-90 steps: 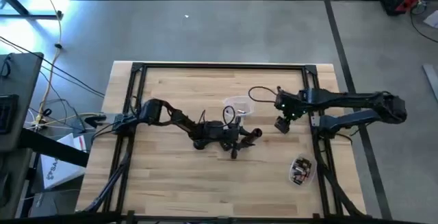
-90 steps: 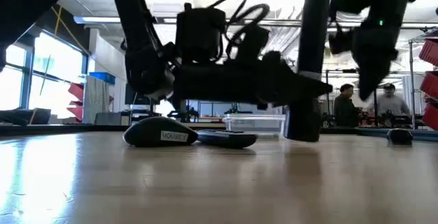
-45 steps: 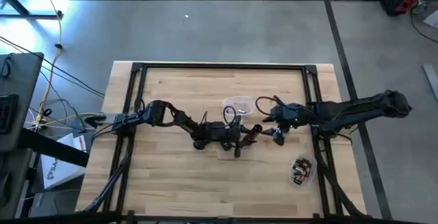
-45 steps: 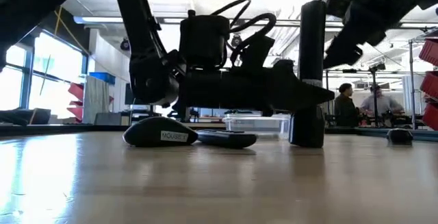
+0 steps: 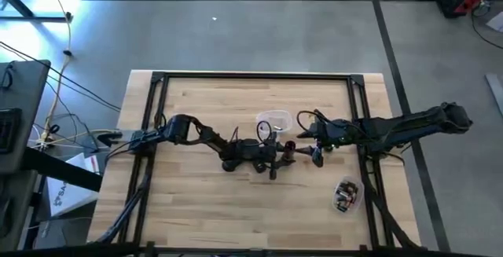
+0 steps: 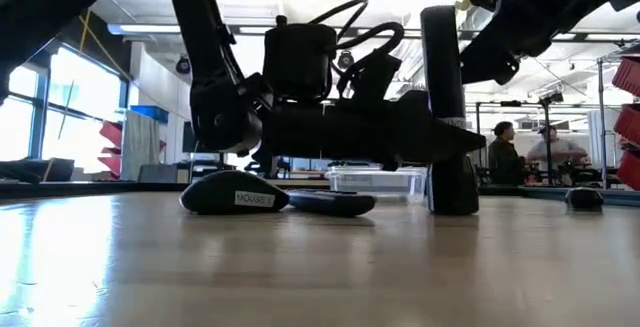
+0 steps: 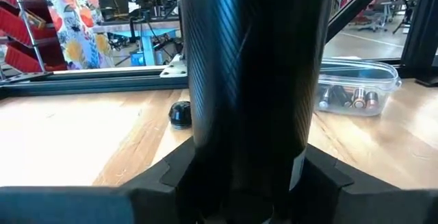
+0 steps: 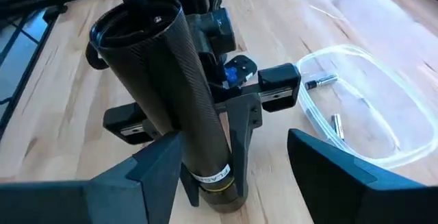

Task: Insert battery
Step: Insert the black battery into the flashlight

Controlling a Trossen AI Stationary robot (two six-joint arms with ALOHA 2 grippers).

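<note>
Tube fills my left wrist view
The black tube (image 7: pixel 256 80) runs off the frame's edge, between my left fingers.

**Readable labels**

A white sticker on the dark mouse (image 6: pixel 234 193) lying on the table (image 6: pixel 320 267) seems to read "MOUSE". A white label low on the black tube (image 8: pixel 179 124) begins "FLAS"; the rest is hidden.

A dark carbon-weave flashlight tube (image 8: pixel 168 107) stands tilted on the wooden table (image 8: pixel 287 18), clamped by the left gripper (image 8: pixel 229 118). Beside it, a clear tub (image 8: pixel 373 107) holds loose batteries (image 8: pixel 321 81).
</note>
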